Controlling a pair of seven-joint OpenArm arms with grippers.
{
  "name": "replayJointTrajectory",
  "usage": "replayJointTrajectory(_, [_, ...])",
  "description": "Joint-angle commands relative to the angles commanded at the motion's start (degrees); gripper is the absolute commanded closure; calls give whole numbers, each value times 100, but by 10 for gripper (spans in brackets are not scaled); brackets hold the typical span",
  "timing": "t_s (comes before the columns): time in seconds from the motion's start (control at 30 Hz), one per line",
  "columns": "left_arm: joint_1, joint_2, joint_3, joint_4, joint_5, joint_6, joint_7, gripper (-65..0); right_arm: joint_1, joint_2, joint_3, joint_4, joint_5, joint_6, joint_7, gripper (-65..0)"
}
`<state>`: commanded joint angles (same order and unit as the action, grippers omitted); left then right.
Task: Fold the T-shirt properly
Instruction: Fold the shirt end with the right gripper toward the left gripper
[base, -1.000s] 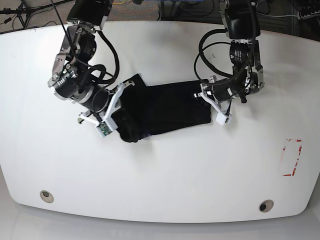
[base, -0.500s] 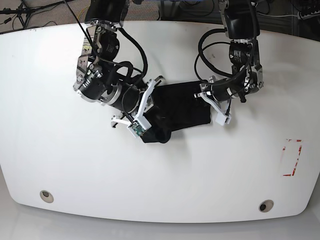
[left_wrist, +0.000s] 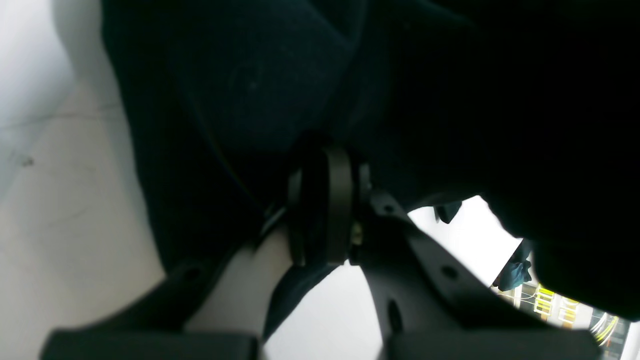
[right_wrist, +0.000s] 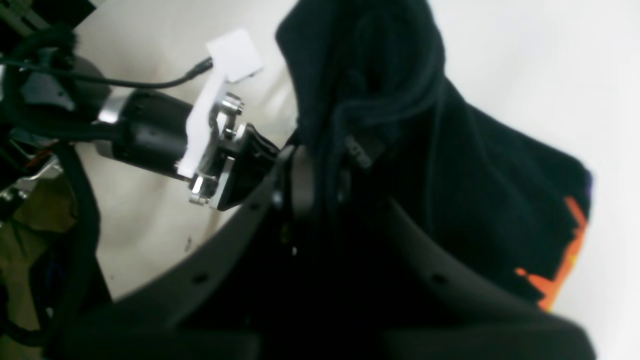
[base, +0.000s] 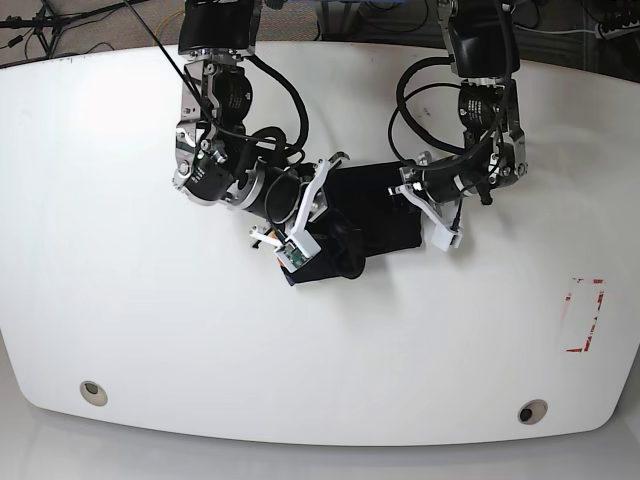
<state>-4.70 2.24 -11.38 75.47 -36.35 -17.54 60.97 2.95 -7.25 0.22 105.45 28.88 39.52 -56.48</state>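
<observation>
The T-shirt (base: 378, 205) lies as a short black bundle at the table's middle, its left end lifted and bunched. My right gripper (base: 318, 240), on the base view's left arm, is shut on that bunched end. The right wrist view shows its fingertips (right_wrist: 300, 185) pinching thick folds of the T-shirt (right_wrist: 475, 175), with a strip of orange print (right_wrist: 567, 260) at the cloth's edge. My left gripper (base: 408, 190) is shut on the T-shirt's right edge. In the left wrist view its pads (left_wrist: 335, 205) clamp dark cloth (left_wrist: 240, 90).
The white table (base: 150, 320) has a red-marked rectangle (base: 586, 315) at the right and two round holes (base: 92, 391) (base: 531, 411) near the front edge. The left arm's white bracket (right_wrist: 210, 115) shows close beside the right gripper. Cables lie beyond the far edge.
The right gripper has carried the T-shirt's left end to the right, over the rest of the cloth, so the bundle is shorter. The left gripper has stayed put.
</observation>
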Motion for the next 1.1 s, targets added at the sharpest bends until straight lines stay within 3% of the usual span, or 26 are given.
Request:
replayJointTrajectory(0.33, [0, 0, 0, 0, 0, -26, 0, -50, 246, -175, 0, -299, 0, -9, 9, -40])
replayJointTrajectory(0.57, [0, 0, 0, 0, 0, -440, 0, -50, 334, -175, 0, -633, 0, -9, 299, -40])
replayJointTrajectory(0.97, [9, -9, 0, -9, 0, -466, 0, -50, 369, -175, -334, -958, 0, -26, 510, -46])
replayJointTrajectory(1.0, [9, -9, 0, -9, 0, -466, 0, -50, 387, -175, -360, -958, 0, -44, 563, -54])
replayJointTrajectory(1.1, [0, -18, 0, 0, 0, -554, 0, -51, 413, -175, -484, -958, 0, -334, 686, -151])
